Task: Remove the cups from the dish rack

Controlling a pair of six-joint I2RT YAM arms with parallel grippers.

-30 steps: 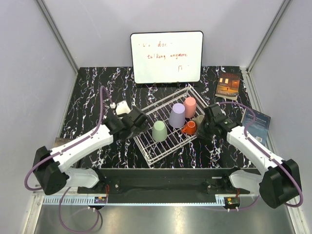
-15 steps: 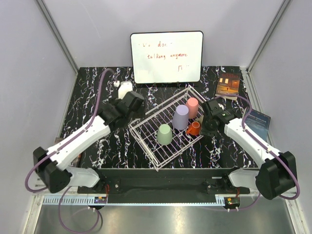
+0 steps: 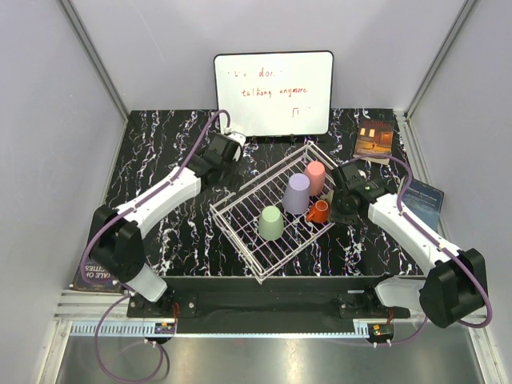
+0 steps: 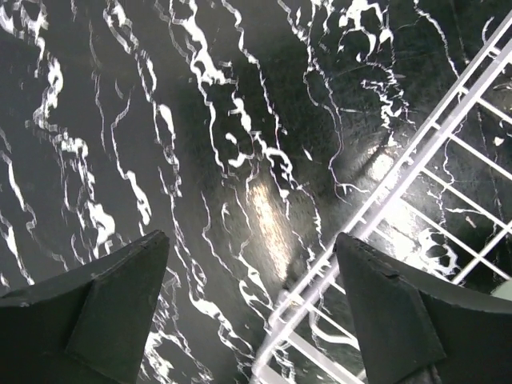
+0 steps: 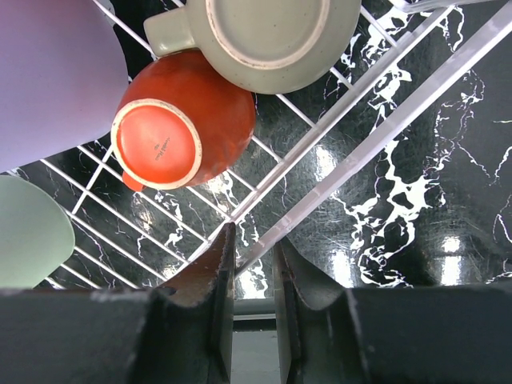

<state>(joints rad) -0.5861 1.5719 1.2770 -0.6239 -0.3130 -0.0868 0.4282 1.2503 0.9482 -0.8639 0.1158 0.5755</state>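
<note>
- The dish rack [image 3: 242, 218] lies in the middle of the bench [image 3: 152, 160]. It is turned diagonally, with one corner toward the near edge and one toward the whiteboard [image 3: 274, 92], which stands at the far edge.
- The cups stand in the rack along its right side. The green cup [image 3: 270, 223] is closest to the near edge. After it come the lavender cup [image 3: 297, 194] and the pink cup [image 3: 315, 177], in a row toward the far right corner. All three stand bottom up.
- The orange cup [image 5: 182, 120] is just beside the lavender one, its base turned to the right wrist camera. The grey-beige cup [image 5: 264, 28], also bottom up, is right next to it.
- The right gripper [image 5: 253, 240] is at the right rail of the rack. Its fingers are almost together and pinch the white rail wire between them.
- The left gripper [image 4: 250, 238] hovers over bare bench beside the rack's far left side, near the whiteboard. Its fingers are wide apart and hold nothing.
- The first book [image 3: 374, 141] lies at the far right corner, the second book [image 3: 422, 200] at the right edge, and the third book [image 3: 96, 272] at the near left corner.
</note>
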